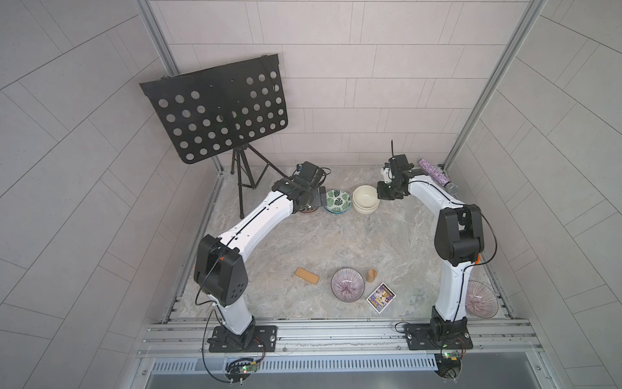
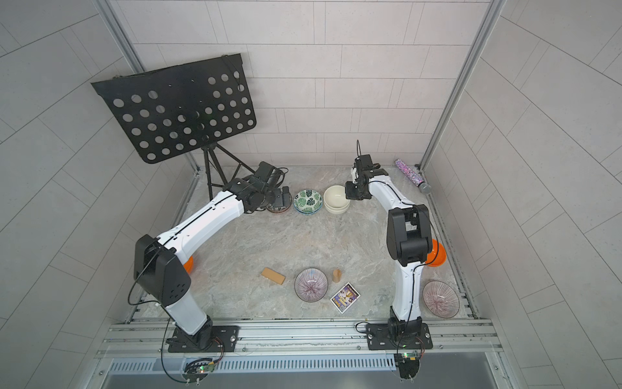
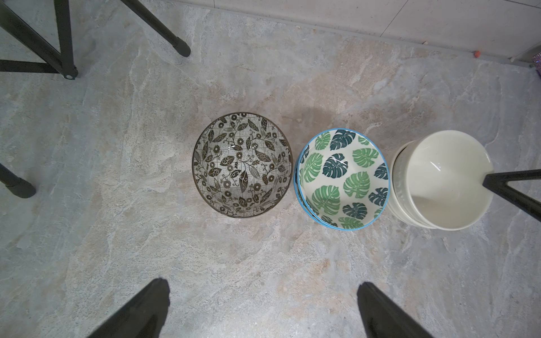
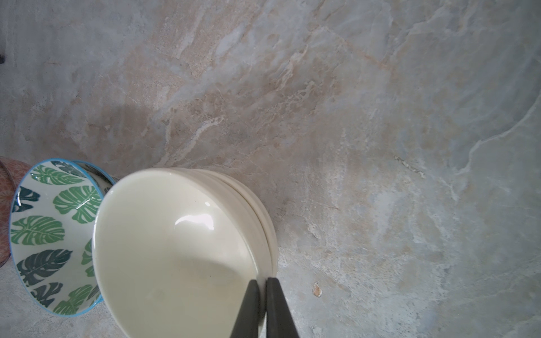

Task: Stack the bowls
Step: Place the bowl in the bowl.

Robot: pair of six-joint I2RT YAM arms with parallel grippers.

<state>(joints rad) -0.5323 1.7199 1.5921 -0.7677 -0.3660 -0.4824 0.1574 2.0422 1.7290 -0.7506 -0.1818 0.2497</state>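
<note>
Two cream bowls (image 1: 365, 197) (image 2: 335, 197) are nested at the back of the table. My right gripper (image 4: 262, 282) (image 1: 379, 198) is shut on the rim of the upper cream bowl (image 4: 175, 248) (image 3: 448, 181). Left of them stands a stack of green leaf bowls (image 1: 337, 199) (image 3: 342, 178) (image 4: 55, 234). My left gripper (image 3: 263, 288) (image 1: 321, 198) hangs open and empty over the black-white leaf bowl (image 3: 242, 165) (image 2: 278, 208). Two purple-striped bowls (image 1: 347, 285) (image 1: 481, 298) lie apart near the front. Two orange bowls (image 2: 437, 254) (image 2: 188, 264) peek out behind the arms.
A black music stand (image 1: 218, 107) on tripod legs (image 3: 67, 44) stands at the back left. A tan wooden block (image 1: 307, 276), a small wooden cylinder (image 1: 371, 275) and a printed card (image 1: 381, 297) lie near the front. A glittery microphone (image 1: 437, 176) lies at the back right.
</note>
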